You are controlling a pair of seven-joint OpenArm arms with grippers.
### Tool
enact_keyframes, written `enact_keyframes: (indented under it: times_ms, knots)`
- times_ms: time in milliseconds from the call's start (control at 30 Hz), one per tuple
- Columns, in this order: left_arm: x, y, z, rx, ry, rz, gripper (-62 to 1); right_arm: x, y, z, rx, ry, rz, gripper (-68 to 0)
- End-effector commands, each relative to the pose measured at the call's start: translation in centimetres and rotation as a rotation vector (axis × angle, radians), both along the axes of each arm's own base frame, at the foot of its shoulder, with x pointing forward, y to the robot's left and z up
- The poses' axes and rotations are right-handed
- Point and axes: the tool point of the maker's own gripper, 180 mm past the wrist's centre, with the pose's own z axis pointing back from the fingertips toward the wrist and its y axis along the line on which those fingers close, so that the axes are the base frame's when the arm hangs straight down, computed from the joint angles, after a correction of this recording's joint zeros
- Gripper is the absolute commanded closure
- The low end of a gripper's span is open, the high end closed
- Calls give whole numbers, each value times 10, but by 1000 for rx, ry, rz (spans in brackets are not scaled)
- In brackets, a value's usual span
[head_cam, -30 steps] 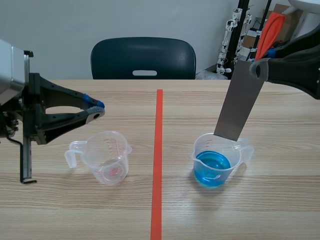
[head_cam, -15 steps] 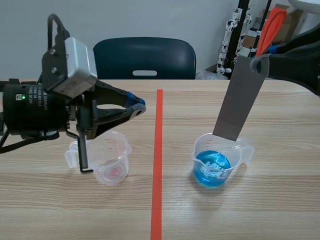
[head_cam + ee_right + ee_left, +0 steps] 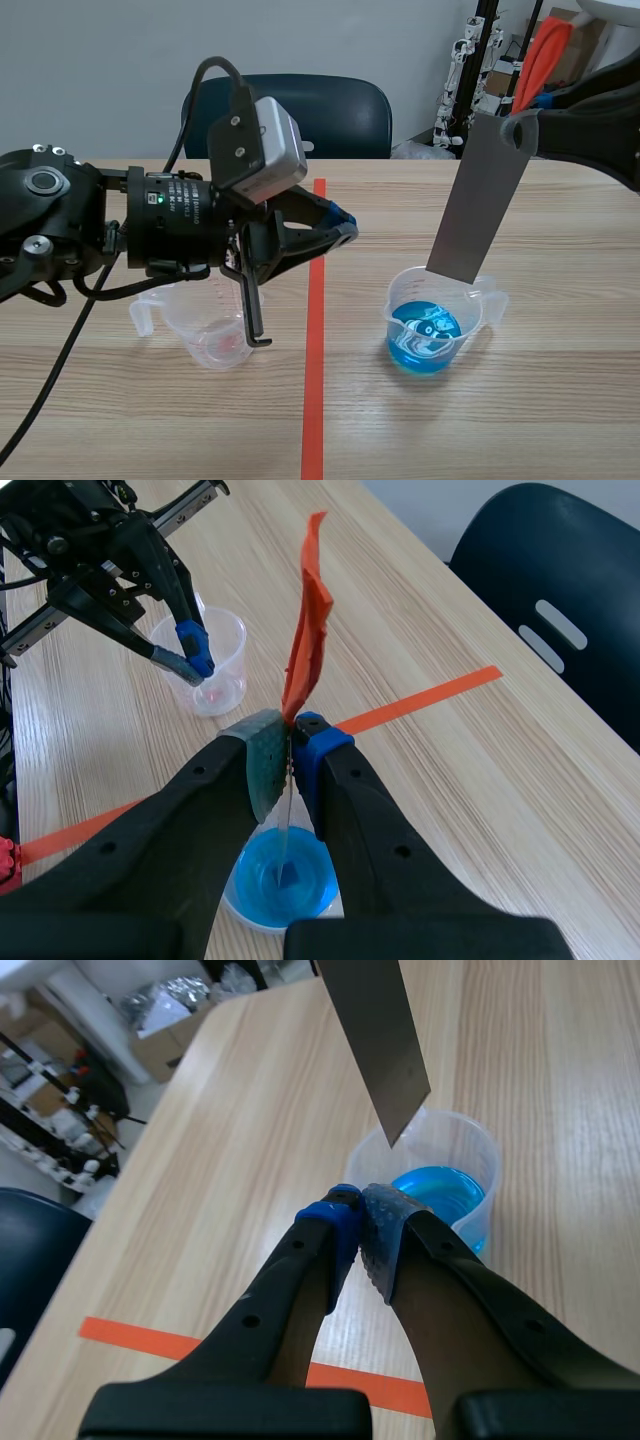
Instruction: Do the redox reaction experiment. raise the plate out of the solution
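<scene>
Empty cup (image 3: 215,342) half hidden behind left arm (image 3: 150,235), plate (image 3: 375,1040) cropped at its upper end in left wrist view

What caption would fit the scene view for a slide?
Right pincer holds the grey plate over the cup of blue solution; the shut left pincer hovers nearby.

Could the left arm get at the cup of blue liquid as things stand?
Probably, from the side: only bare table lies between the left claw and the cup. From above, no: the plate in the right claw hangs over its mouth.
</scene>
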Motion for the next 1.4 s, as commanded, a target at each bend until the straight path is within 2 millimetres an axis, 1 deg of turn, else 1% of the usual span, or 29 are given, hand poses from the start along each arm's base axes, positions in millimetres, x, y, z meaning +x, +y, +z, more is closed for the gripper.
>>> enact_keyframes:
  times_ms: [0, 167, 267, 467, 1000, 1367]
  knots:
    - [3, -5, 8, -33, -4, -8, -27, 7, -1, 19, 20, -53, -8, -5]
    - [5, -10, 0, -40, 36, -11, -27, 7, -1, 24, 30, -47, 3, -5]
    - [2, -13, -3, -41, 57, -27, -27, 7, -1, 27, 34, -44, 1, -5]
    - [2, -16, -3, -48, 59, -30, -27, 9, -2, 30, 26, -49, -3, -5]
    - [6, -14, -2, -42, 55, -31, -27, 10, 1, 37, 1, -59, 4, -5]
    - [6, -14, -2, -42, 55, -31, -27, 10, 0, 36, -9, -57, 2, -5]
